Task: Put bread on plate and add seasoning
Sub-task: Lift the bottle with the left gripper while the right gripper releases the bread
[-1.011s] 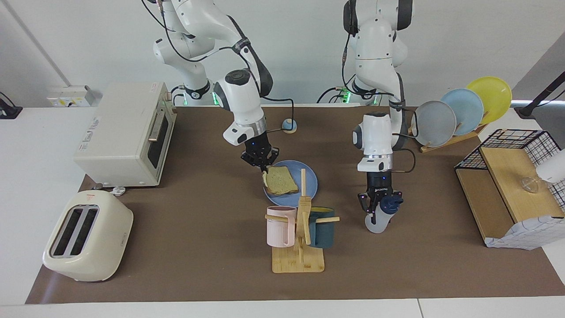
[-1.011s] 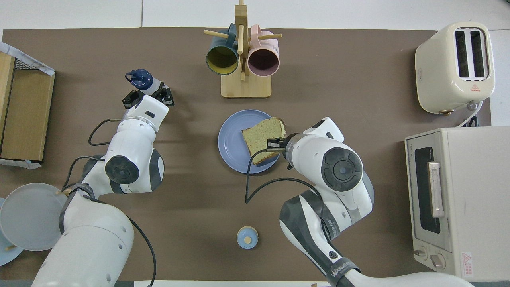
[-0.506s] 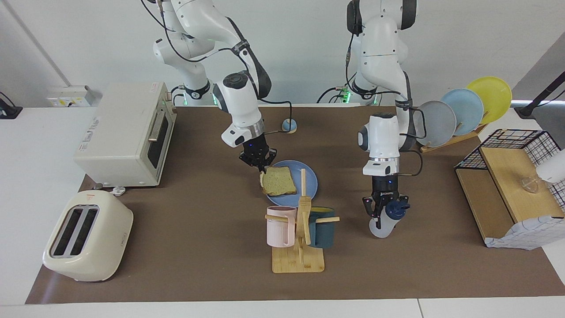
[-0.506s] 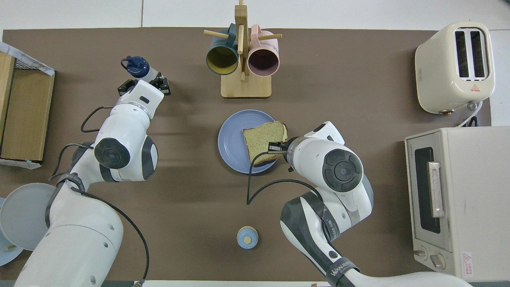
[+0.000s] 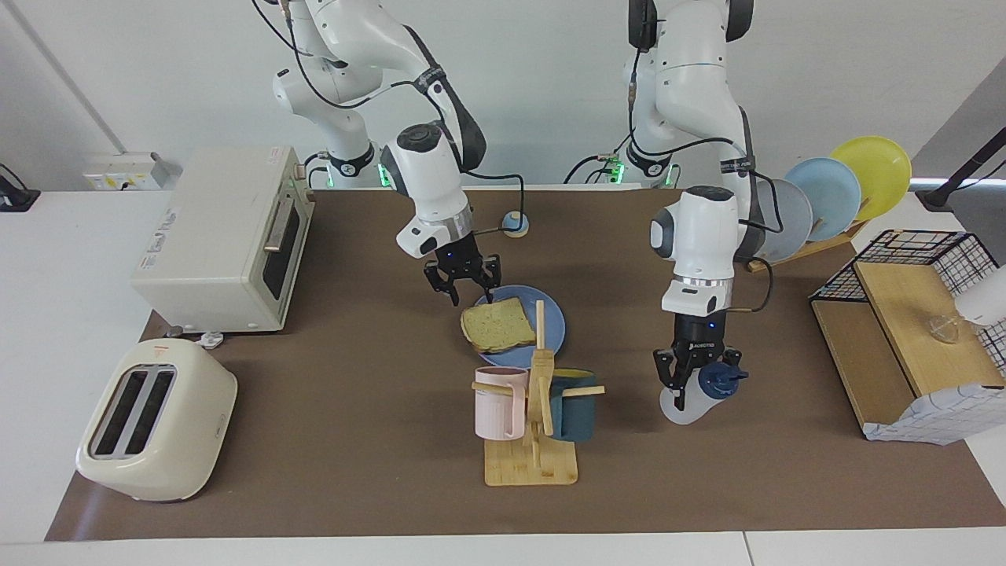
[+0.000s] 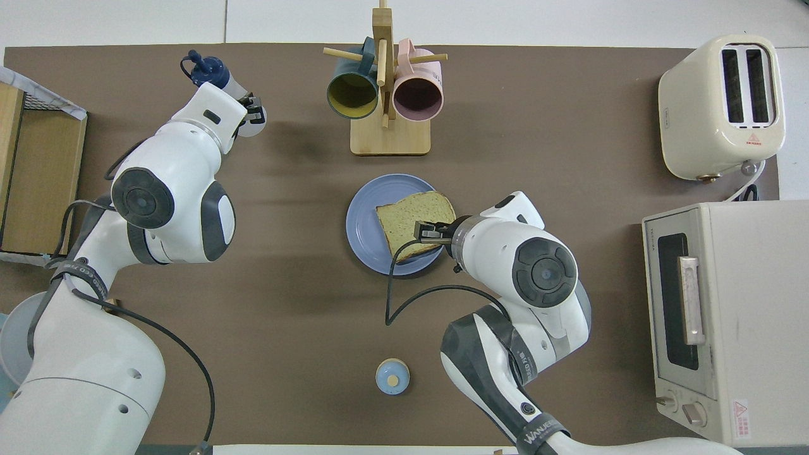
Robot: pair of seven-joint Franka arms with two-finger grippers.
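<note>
The bread [image 5: 497, 324] [image 6: 414, 218] lies flat on the blue plate [image 5: 555, 318] [image 6: 365, 227] in the middle of the mat, one corner over the rim. My right gripper [image 5: 464, 287] [image 6: 430, 232] hangs open just above the bread's edge nearest the right arm's end, holding nothing. My left gripper [image 5: 692, 385] [image 6: 243, 107] is shut on the seasoning [image 5: 711, 381] [image 6: 207, 69]. The bottle is tilted, with its navy cap toward the left arm's end of the table and its pale body low over the mat.
A wooden mug rack [image 5: 533, 464] with a pink and a dark teal mug stands just farther from the robots than the plate. A toaster [image 5: 153, 420] and a toaster oven [image 5: 228, 236] fill the right arm's end. A small bell [image 5: 515, 226], a plate rack [image 5: 825, 196] and a wire shelf [image 5: 904, 330] also stand here.
My right gripper opened and let the bread go; the slice settled flat on the plate. My left arm carried the seasoning farther from the robots, toward its own end, tilting it more.
</note>
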